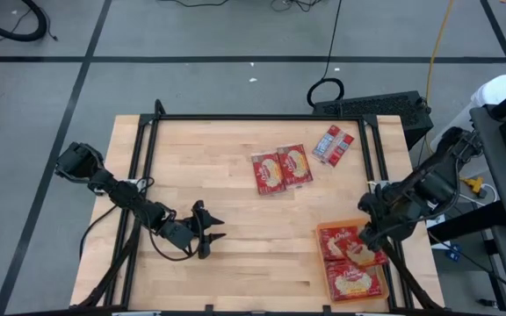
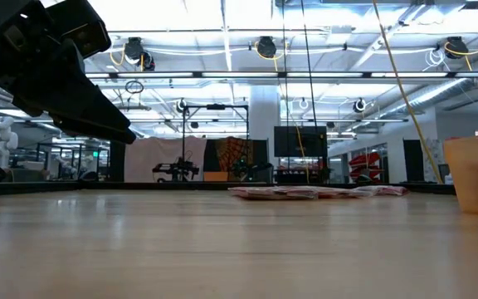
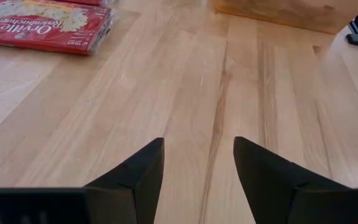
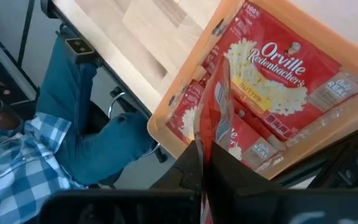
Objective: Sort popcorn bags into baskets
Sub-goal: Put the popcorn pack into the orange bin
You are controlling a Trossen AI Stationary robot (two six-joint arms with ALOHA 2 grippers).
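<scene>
An orange basket point(image 1: 321, 230) stands at the table's near right and holds popcorn bags point(image 4: 278, 68). My right gripper point(image 4: 205, 155) hangs above it, shut on one red popcorn bag point(image 4: 215, 106) seen edge-on. Two more bags point(image 1: 281, 169) lie flat mid-table, and one with a grey-white panel point(image 1: 333, 145) lies farther right. My left gripper point(image 3: 197, 155) stands open over bare wood at the left centre of the table point(image 1: 209, 230), with nothing between its fingers. My right gripper pinches the red bag by one end point(image 4: 209, 146) between its two fingers. The fingers slant down from above. The bag stands on edge and reaches away from the fingers over the basket. Whether its free end point(image 4: 222, 65) touches the bags below, I cannot tell.
A person in jeans and a checked shirt point(image 4: 86, 137) is close to the table edge beside the basket. A black frame point(image 1: 253, 118) runs round the table. Bare wood lies between my left gripper and the basket point(image 3: 291, 12).
</scene>
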